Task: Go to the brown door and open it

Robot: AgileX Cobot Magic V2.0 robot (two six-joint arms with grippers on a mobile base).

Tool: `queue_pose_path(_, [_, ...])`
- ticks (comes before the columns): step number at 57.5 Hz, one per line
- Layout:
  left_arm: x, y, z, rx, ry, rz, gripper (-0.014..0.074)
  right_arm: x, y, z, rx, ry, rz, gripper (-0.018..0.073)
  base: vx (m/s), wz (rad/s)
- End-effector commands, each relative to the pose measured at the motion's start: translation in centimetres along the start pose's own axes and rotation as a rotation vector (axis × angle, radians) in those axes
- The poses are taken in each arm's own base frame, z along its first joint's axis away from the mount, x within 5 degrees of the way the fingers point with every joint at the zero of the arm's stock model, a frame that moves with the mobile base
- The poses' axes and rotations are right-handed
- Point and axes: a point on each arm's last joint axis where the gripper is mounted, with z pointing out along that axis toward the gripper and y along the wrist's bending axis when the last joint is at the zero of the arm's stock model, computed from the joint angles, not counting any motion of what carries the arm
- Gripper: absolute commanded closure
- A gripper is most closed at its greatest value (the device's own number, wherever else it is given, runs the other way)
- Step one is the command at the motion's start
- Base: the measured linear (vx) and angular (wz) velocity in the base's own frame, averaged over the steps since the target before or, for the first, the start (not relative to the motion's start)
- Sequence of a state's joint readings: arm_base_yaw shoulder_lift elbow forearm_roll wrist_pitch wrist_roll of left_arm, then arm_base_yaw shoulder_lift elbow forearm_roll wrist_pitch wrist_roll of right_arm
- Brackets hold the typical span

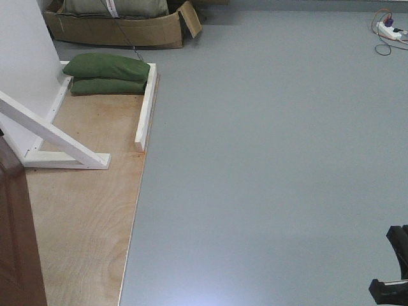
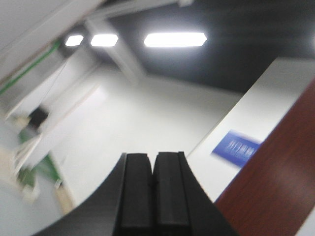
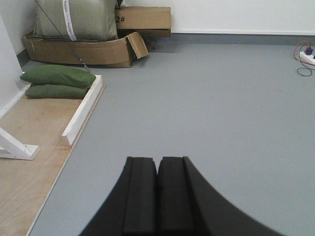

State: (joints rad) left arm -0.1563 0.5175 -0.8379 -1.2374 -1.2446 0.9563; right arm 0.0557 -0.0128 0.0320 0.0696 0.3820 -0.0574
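Note:
The brown door (image 1: 16, 242) shows as a dark wood edge at the lower left of the front view, standing on a plywood base (image 1: 83, 217). In the left wrist view it fills the lower right (image 2: 280, 182), blurred, beside a white panel with a blue sign (image 2: 235, 150). My left gripper (image 2: 152, 160) is shut and empty, pointing upward toward the ceiling, left of the door. My right gripper (image 3: 157, 162) is shut and empty, held over the grey floor. A black part of the right arm (image 1: 394, 268) shows at the lower right of the front view.
A white brace (image 1: 51, 137) and white rail (image 1: 146, 105) stand on the plywood. Two green sandbags (image 1: 108, 75) lie behind them. Cardboard boxes (image 1: 121, 25) stand at the back. A power strip with cables (image 1: 390, 29) lies far right on the grey floor (image 1: 268, 159).

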Motion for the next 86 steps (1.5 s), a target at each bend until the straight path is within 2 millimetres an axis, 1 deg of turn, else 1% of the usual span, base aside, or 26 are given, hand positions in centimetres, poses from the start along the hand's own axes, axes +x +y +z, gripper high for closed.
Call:
queue_pose_path(1, [0.0,-0.2,0.5,-0.114,-0.006,0.024,0.0600,-0.7,-0.1,0.0,0.009,-0.083,-0.014,0.0559,0.00,0.00])
queue_pose_path(15, [1.1,-0.2,0.6,-0.169,0.066,0.029,0.0600,-0.6,-0.1,0.0,0.008,-0.080,-0.014,0.0559,0.00,0.00])
queue_pose_path(27, [2.2,-0.6,0.6,-0.127,0.185,-0.004,0.0600,-0.6,-0.1,0.0,0.008,-0.080,-0.014,0.0559,0.00,0.00])
queue_pose_path(51, [4.0,-3.6,-0.1,0.202,0.393,-0.052,0.0600,-0.6,-0.1,0.0,0.008,-0.080,-0.014,0.0559,0.00,0.00])
queue_pose_path(76, [5.1,-6.4,-1.9,0.533,0.588,-0.096,0.0600,-0.6,-0.1,0.0,0.008,-0.080,-0.014,0.0559,0.00,0.00])
queue_pose_path(86, [5.5,-7.1,-2.6,0.633,0.643,-0.099,0.0600,-0.6,-0.1,0.0,0.008,-0.080,-0.014,0.0559,0.00,0.00])
